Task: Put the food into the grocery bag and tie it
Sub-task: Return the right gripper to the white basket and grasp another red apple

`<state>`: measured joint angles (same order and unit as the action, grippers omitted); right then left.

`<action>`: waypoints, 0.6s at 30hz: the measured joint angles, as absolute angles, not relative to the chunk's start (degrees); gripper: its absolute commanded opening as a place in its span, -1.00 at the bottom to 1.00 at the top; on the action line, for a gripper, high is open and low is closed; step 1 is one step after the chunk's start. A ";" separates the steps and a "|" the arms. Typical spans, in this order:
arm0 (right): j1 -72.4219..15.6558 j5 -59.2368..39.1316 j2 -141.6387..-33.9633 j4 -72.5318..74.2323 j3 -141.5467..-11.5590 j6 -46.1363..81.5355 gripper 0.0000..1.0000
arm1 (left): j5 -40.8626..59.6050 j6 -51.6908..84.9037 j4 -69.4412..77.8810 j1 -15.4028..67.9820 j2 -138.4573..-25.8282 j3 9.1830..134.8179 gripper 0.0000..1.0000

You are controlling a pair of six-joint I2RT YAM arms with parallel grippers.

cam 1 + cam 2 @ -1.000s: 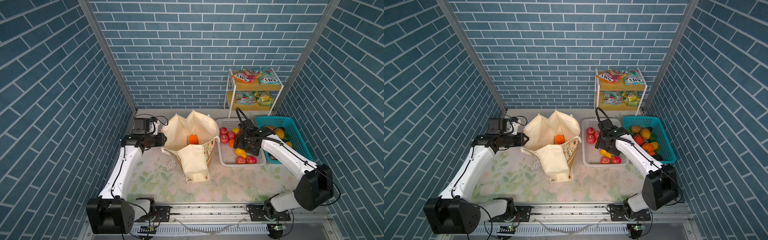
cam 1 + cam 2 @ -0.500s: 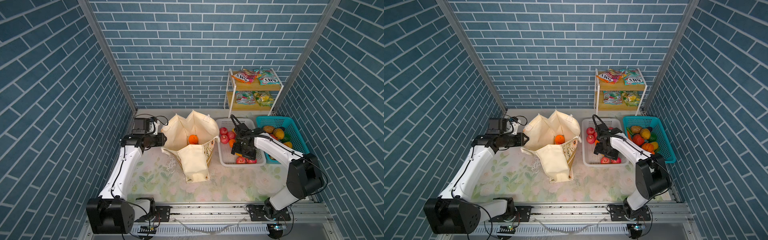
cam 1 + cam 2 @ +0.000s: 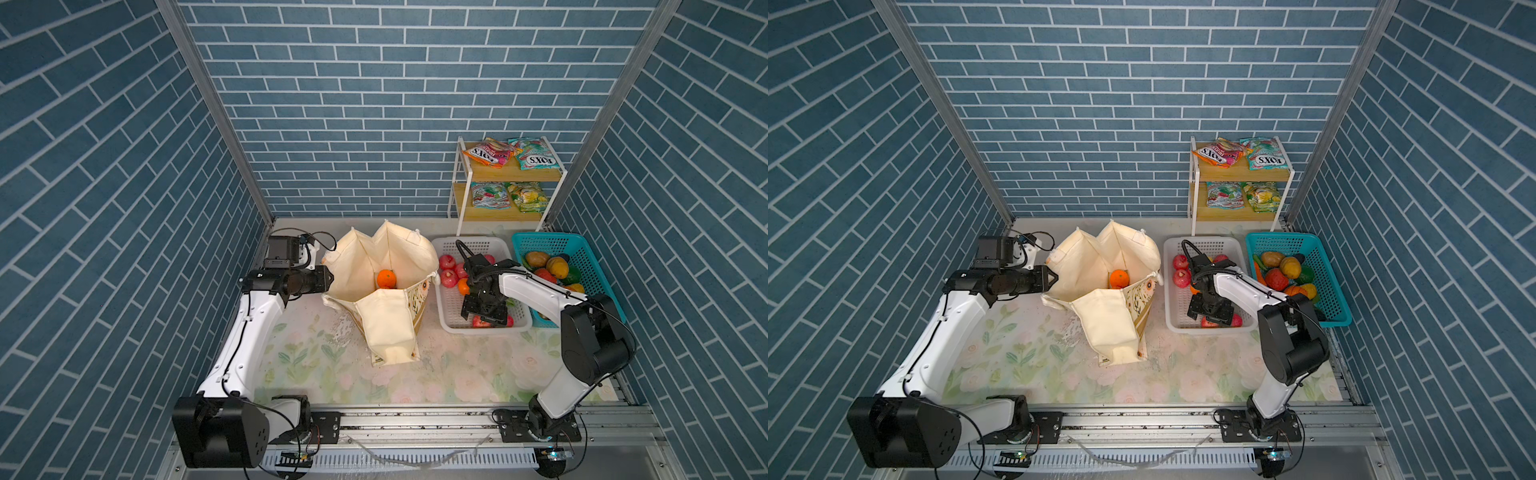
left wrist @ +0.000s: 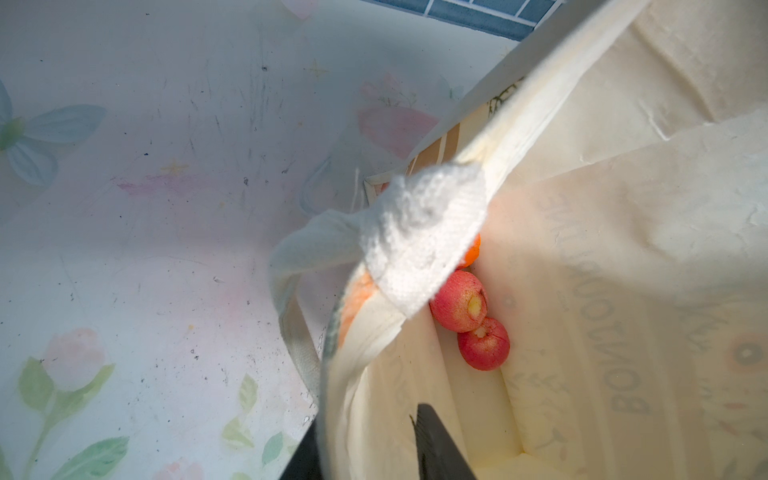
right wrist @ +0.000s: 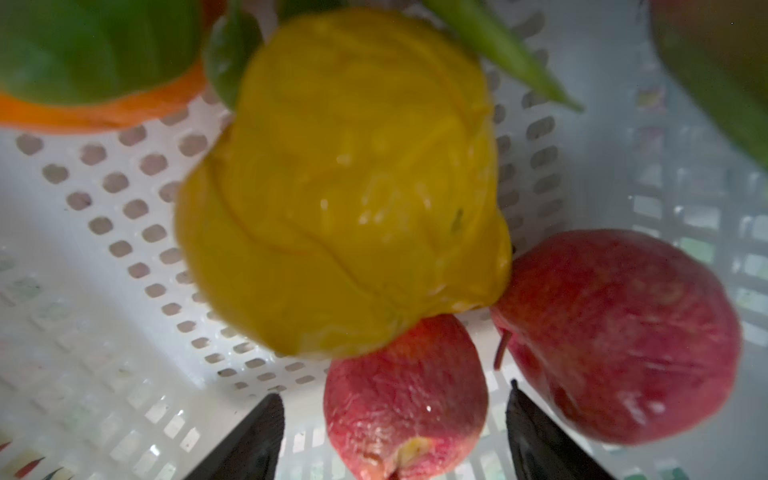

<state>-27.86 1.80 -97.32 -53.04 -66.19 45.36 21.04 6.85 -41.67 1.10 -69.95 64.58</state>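
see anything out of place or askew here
The grocery bag slumps: its near wall is folded outward and hangs down to the table, so the mouth gapes lopsidedly. Nothing looks spilled or damaged.

Four snack packets (image 3: 488,153), one white basket (image 3: 451,307), one teal basket (image 3: 592,259) — one grocery bag (image 3: 388,328) — two robot arms (image 3: 249,332).
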 measured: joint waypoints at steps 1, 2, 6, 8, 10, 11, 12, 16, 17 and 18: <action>-27.86 1.76 -97.54 -52.97 -66.19 45.08 0.59 | 21.04 6.85 -41.67 1.10 -69.95 64.58 -0.28; -27.86 1.76 -97.69 -52.95 -66.19 44.99 0.56 | 21.04 6.85 -41.67 1.10 -69.95 64.58 -0.28; -27.86 1.85 -97.95 -52.95 -66.19 44.51 0.42 | 21.04 6.85 -41.67 1.10 -69.95 64.58 -0.28; -27.86 1.83 -97.95 -52.95 -66.19 44.40 0.32 | 21.02 6.85 -41.67 1.10 -69.95 64.58 -0.28; -27.86 1.69 -97.95 -52.97 -66.19 43.92 0.25 | 21.02 6.85 -41.67 1.10 -69.95 64.58 -0.28; -27.86 1.65 -97.95 -52.97 -66.19 43.81 0.23 | 21.02 6.83 -41.67 1.10 -69.95 64.58 -0.28; -27.86 1.58 -97.95 -53.01 -66.19 43.59 0.19 | 21.02 6.83 -41.67 1.10 -69.95 64.58 -0.28; -27.86 1.61 -97.89 -53.91 -66.85 43.42 0.14 | 21.02 6.83 -41.67 1.10 -69.95 64.58 -0.29; -27.86 1.52 -97.58 -54.13 -67.11 43.33 0.12 | 21.04 6.83 -41.67 1.10 -69.95 64.58 -0.29; -27.86 1.48 -97.06 -54.46 -67.44 43.18 0.11 | 21.04 6.85 -41.67 1.10 -69.95 64.58 -0.28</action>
<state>-27.86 1.48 -97.06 -54.46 -67.44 43.18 21.04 6.85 -41.67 1.10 -69.95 64.58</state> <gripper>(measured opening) 0.571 0.358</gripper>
